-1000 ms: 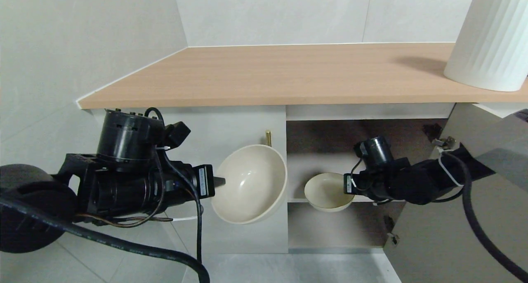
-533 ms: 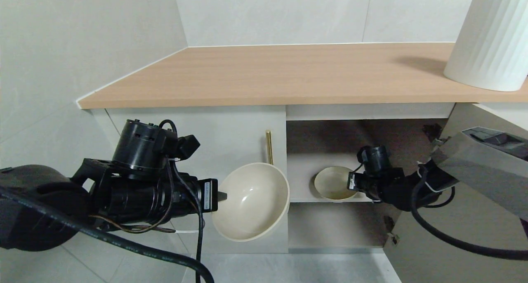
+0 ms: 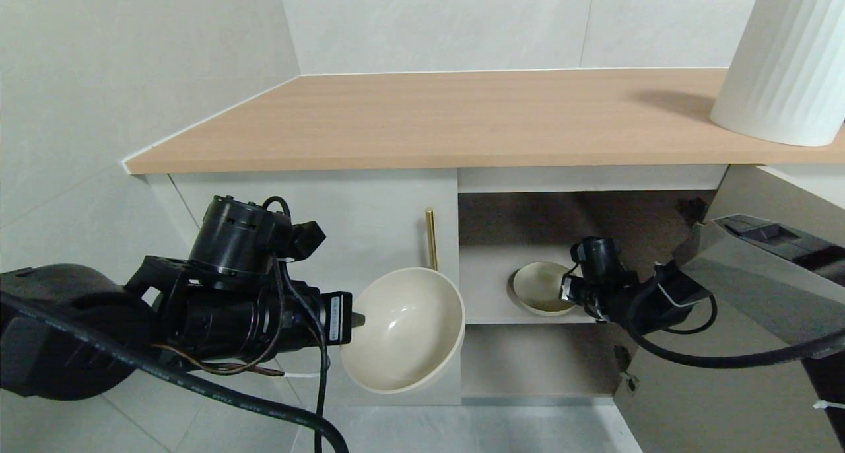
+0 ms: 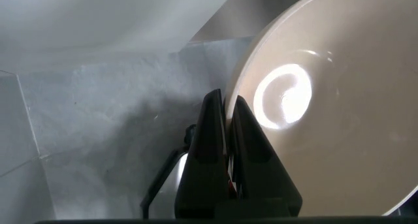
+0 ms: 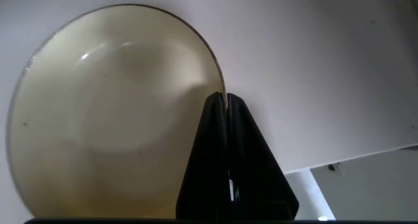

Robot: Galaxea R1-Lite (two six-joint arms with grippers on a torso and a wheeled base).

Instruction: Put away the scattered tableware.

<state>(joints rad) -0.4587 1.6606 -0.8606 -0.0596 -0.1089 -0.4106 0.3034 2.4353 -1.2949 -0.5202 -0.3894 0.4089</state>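
A large cream bowl (image 3: 404, 337) hangs tilted in front of the closed left cabinet door, held by its rim in my left gripper (image 3: 356, 319), which is shut on it. The left wrist view has the same large cream bowl (image 4: 326, 100) pinched between the fingers (image 4: 210, 129). A smaller cream bowl (image 3: 538, 288) sits low over the shelf (image 3: 485, 278) inside the open cabinet. My right gripper (image 3: 565, 290) is shut on its rim. In the right wrist view this small bowl (image 5: 111, 113) is against the pale shelf, with the gripper (image 5: 225, 106) clamped on its edge.
A wooden countertop (image 3: 455, 119) runs above the cabinet, with a tall white ribbed vessel (image 3: 785, 63) at its right end. The brass handle (image 3: 430, 238) marks the closed door's edge. The open right door (image 3: 759, 294) stands beside my right arm. Grey tiled floor (image 3: 475, 430) lies below.
My right gripper has carried the small bowl deeper into the cabinet and down toward the shelf. My left gripper has lowered the large bowl slightly in front of the closed door.
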